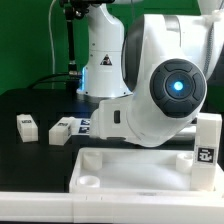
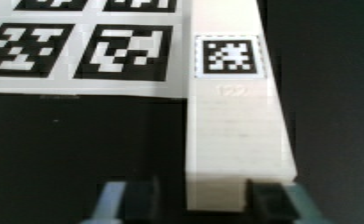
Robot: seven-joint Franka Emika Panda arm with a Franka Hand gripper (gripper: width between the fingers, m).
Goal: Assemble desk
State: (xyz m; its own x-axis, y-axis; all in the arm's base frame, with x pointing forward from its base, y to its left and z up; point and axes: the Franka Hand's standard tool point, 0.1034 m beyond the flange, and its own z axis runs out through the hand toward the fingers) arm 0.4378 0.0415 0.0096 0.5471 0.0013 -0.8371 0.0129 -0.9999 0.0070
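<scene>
Wrist view: we have the gripper (image 2: 200,200), jaws flanking a leg (image 2: 241,120) just beside the marker board (image 2: 90,55), clamped or not we can't tell, and with one upright leg (image 1: 207,148) seemingly fitted, most assembly remains.

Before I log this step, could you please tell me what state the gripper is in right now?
Gripper: jaws straddle one end of a white leg, close to it; whether it is clamped yet cannot be told.
</scene>
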